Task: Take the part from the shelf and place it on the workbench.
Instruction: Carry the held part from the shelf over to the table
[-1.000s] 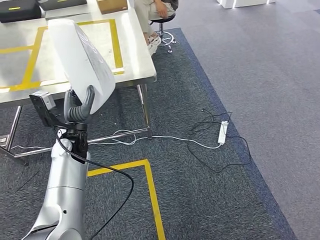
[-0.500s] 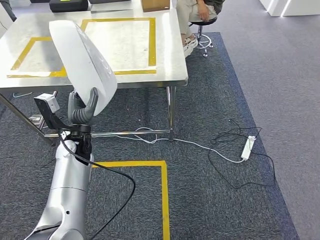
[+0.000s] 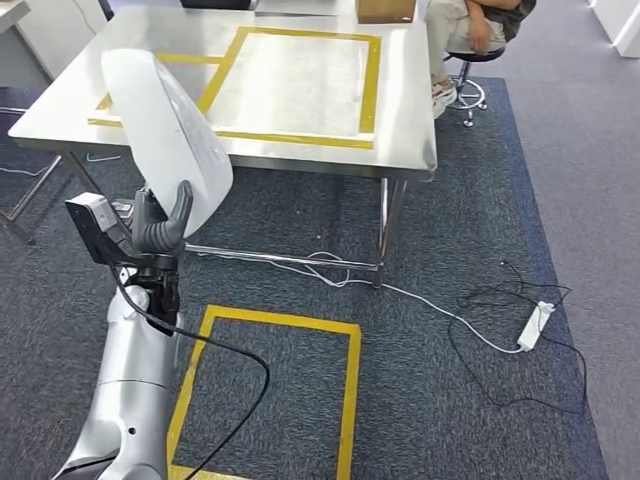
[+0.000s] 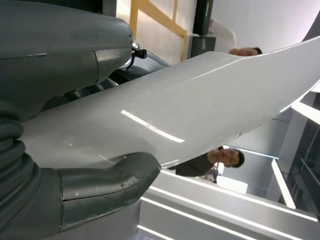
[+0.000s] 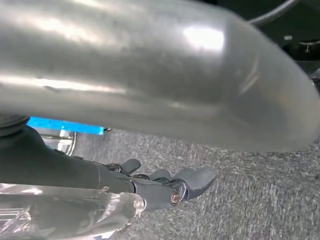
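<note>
The left hand (image 3: 160,225) is still clamped on the white part (image 3: 167,130), thumb up against its face, holding the curved panel tilted above the carpet, just short of the workbench (image 3: 407,120) and overlapping its near edge in the head view. Compared with a second ago the whole scene has swung: the workbench now sits further right and fuller in frame, with its yellow taped square (image 3: 302,80) in the open, and that is the camera turning, not the table moving; the grip itself looks unchanged. The left wrist view gets in close where the head view cannot: the thick grey thumb (image 4: 109,182) presses one side of the glossy panel (image 4: 188,105) and darker fingers (image 4: 124,82) wrap the other. The right wrist view picks up the right hand (image 5: 166,187), fingers lying fairly straight and apart, nothing in them, hanging above the carpet. Beyond the workbench's far corner a person sits on a stool (image 3: 472,70); right of the bench a white power strip (image 3: 536,325) lies among black cables.
</note>
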Motion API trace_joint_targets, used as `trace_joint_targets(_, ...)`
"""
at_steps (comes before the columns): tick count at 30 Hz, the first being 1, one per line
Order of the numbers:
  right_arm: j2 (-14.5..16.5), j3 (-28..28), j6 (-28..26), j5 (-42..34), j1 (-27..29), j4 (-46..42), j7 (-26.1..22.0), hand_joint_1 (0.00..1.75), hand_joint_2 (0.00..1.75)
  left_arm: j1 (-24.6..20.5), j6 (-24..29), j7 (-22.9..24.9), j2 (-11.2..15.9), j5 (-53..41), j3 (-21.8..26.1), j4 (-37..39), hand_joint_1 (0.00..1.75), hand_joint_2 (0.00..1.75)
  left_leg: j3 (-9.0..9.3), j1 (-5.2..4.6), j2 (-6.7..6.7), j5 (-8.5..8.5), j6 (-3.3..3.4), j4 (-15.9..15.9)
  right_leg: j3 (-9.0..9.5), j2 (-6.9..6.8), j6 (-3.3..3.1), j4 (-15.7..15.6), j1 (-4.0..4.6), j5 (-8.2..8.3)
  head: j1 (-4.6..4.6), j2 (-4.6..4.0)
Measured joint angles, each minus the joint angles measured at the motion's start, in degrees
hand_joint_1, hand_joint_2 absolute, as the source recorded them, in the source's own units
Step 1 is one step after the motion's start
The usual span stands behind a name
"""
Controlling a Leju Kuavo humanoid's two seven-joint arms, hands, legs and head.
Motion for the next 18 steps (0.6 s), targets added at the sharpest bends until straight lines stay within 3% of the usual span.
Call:
trace_joint_targets(1, 0.00, 0.00, 0.02, 0.11, -0.06, 0.00, 0.04, 0.00, 0.00, 0.00, -0.02, -0.11, 0.05, -0.02, 0.03, 0.01, 1.75, 1.75, 0.03, 0.14, -0.70, 0.07, 0.32, -0.08, 0.01, 0.50, 0.36, 0.30, -0.10, -0.42, 0.06, -0.01)
trace_joint_targets(3, 0.00, 0.01, -0.37, 0.39, -0.12, 0.00, 0.46, 0.00, 0.00, -0.09, -0.11, -0.43, -0.04, -0.32, -0.02, 0.02, 1.75, 1.75, 0.14, 0.50, -1.82, 0.23, 0.98, -0.24, -1.59, 3.27, 0.87, 4.07, -0.33, -2.75, 0.33, -0.01)
trace_joint_targets(5, 0.00, 0.01, -1.32, 0.60, 0.01, 0.00, 1.47, 0.00, 0.00, 0.00, -0.19, -0.79, -0.28, -1.30, -0.23, 0.04, 1.75, 1.75, 0.15, 0.54, -2.84, 0.19, 1.35, -0.23, -5.38, 5.73, 1.03, 11.95, -0.41, -6.24, 0.61, 0.00)
trace_joint_targets(6, -0.01, 0.01, -1.70, 0.67, 0.09, 0.00, 2.05, 0.00, 0.00, 0.12, -0.17, -0.91, -0.36, -1.87, -0.34, 0.05, 1.75, 1.75, 0.17, 0.52, -3.36, 0.14, 1.43, -0.22, -7.27, 6.09, 1.06, 15.27, -0.40, -7.20, 0.65, 0.00)
trace_joint_targets(7, -0.01, 0.00, -1.85, 0.72, 0.16, 0.00, 2.57, 0.00, 0.00, 0.23, -0.13, -0.98, -0.39, -2.35, -0.41, 0.05, 1.75, 1.75, 0.22, 0.51, -3.90, 0.02, 1.44, -0.22, -8.40, 6.22, 1.07, 16.74, -0.40, -7.05, 0.69, 0.00)
trace_joint_targets(8, -0.02, 0.00, -1.78, 0.71, 0.20, 0.00, 2.93, 0.00, 0.00, 0.30, -0.09, -1.00, -0.39, -2.63, -0.44, 0.04, 1.75, 1.75, 0.33, 0.52, -4.33, -0.12, 1.40, -0.21, -8.48, 6.24, 1.02, 15.91, -0.41, -5.73, 0.69, 0.00)
trace_joint_targets(9, -0.04, 0.00, -1.61, 0.63, 0.22, 0.00, 3.26, 0.00, 0.00, 0.32, -0.05, -1.00, -0.39, -2.76, -0.45, 0.04, 1.75, 1.75, 0.51, 0.54, -4.66, -0.30, 1.29, -0.19, -7.43, 6.25, 0.96, 12.92, -0.45, -3.55, 0.70, 0.00)
trace_joint_targets(10, -0.05, 0.00, -1.46, 0.54, 0.21, 0.00, 3.62, 0.00, 0.00, 0.30, -0.04, -1.00, -0.39, -2.81, -0.46, 0.04, 1.75, 1.75, 0.73, 0.57, -4.93, -0.57, 1.07, -0.15, -5.72, 6.34, 0.90, 8.81, -0.51, -1.24, 0.71, 0.00)
trace_joint_targets(12, -0.08, 0.00, -1.26, 0.42, 0.12, 0.00, 4.49, 0.00, 0.00, 0.17, -0.10, -1.16, -0.37, -2.83, -0.47, 0.04, 1.75, 1.75, 0.97, 0.39, -5.25, -1.35, 0.47, 0.13, -2.54, 6.66, 0.57, 2.11, -0.56, 0.91, 0.76, -0.01)
trace_joint_targets(13, -0.07, 0.00, -1.19, 0.30, 0.07, 0.00, 4.85, 0.00, 0.00, 0.11, -0.24, -1.45, -0.35, -2.81, -0.49, -0.01, 1.75, 1.75, 1.03, 0.32, -5.34, -1.75, 0.15, 0.18, -1.81, 6.81, 0.30, 0.71, -0.51, 0.87, 0.78, -0.01)
trace_joint_targets(16, -0.02, -0.25, -0.70, -0.87, 0.14, 0.00, 5.19, 0.00, 0.00, 0.13, -0.93, -2.26, -0.32, -2.74, -0.66, -0.88, 1.75, 1.75, 1.48, 0.42, -5.16, -2.55, -0.70, 0.24, -0.99, 6.85, -0.87, 0.34, -0.43, 0.10, 0.73, 0.00)
trace_joint_targets(18, 0.04, -0.65, -0.50, -1.50, 0.25, 0.00, 5.12, 0.00, 0.00, 0.02, -1.24, -2.31, -0.32, -2.77, -1.05, -1.81, 1.75, 1.75, 0.11, 0.44, -4.23, -3.75, -1.32, 3.49, 0.22, 6.69, -1.63, 0.16, -0.66, -0.50, 0.38, -0.01)
